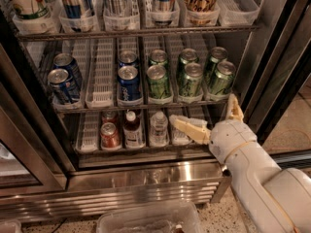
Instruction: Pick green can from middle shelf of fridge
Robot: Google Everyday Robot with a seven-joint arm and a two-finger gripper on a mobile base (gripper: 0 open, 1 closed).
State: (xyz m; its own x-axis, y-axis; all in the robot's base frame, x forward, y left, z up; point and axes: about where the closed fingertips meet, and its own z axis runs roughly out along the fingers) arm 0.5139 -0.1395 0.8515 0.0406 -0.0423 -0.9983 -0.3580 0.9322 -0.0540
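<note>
The fridge (272, 57) stands open with its dark door frame at the right. The middle shelf (146, 103) holds white lane trays. Several green cans stand on its right half in front-and-back pairs: one front can (159, 81), another (191, 79) and the rightmost (222, 77). Blue cans (129, 83) stand to their left. My gripper (204, 113) is open and empty, below and in front of the rightmost green cans, at bottom-shelf height. One finger (187, 126) points left along the bottom shelf; the other (235, 108) points up beside the shelf's right end.
The top shelf (136, 33) carries tall cans and cups in trays. The bottom shelf holds a red can (110, 135) and small bottles (159, 128). A ribbed steel base (141, 183) runs below. A clear plastic bin (148, 220) sits on the floor in front.
</note>
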